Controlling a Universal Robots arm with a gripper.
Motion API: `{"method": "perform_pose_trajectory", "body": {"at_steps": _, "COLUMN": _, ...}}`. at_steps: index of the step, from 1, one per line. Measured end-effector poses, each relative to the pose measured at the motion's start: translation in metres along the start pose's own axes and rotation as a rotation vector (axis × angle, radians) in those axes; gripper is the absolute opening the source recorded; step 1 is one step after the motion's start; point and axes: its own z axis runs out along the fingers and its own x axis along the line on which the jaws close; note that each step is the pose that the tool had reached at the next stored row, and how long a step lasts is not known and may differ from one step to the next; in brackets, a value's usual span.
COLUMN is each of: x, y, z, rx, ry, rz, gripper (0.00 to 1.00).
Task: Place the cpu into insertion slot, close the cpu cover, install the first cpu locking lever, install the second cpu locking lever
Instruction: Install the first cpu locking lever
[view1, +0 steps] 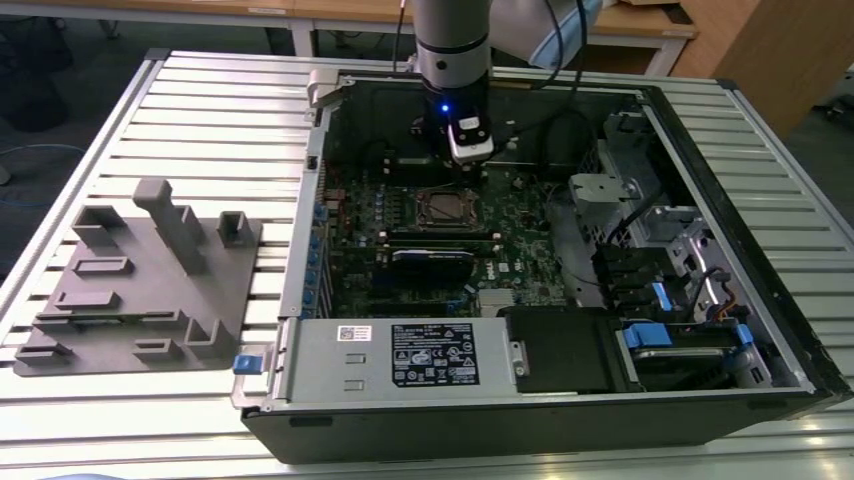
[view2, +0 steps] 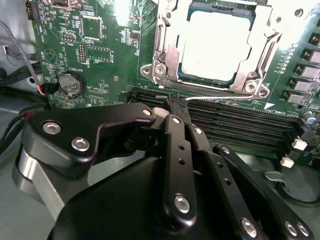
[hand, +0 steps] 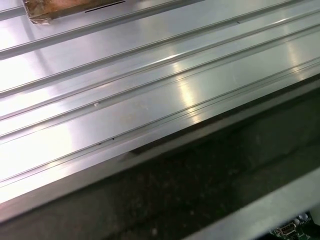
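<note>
Cpu (view2: 215, 42) sits in insertion slot (view1: 442, 207), cpu cover (view2: 165, 55) down over it. Exterior view: slot at 6 o'clock from my gripper (view2: 179, 102). Gripper fingers pressed together, apparently holding nothing, tips touching locking lever (view2: 225, 96). Best pushed steadily, I judge, without slipping off the wire.

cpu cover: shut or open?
Shut, it looks: in the second wrist view the cpu cover lies flat around the cpu, whose silver top shows through its cut-out.
</note>
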Motion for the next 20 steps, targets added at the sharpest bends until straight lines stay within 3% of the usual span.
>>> {"method": "perform_pose_trajectory", "body": {"at_steps": 9, "x": 0.0051, "y": -0.0022, "z": 0.0015, "rx": -0.0135, "ry": -0.0208, "rz": -0.001, "gripper": 0.11}}
{"method": "perform_pose_trajectory", "body": {"at_steps": 16, "x": 0.0075, "y": -0.0035, "z": 0.0029, "rx": -0.0232, "ry": -0.0252, "rz": 0.000, "gripper": 0.11}}
{"method": "perform_pose_trajectory", "body": {"at_steps": 20, "x": 0.0097, "y": -0.0044, "z": 0.0036, "rx": -0.0355, "ry": -0.0238, "rz": 0.002, "gripper": 0.11}}
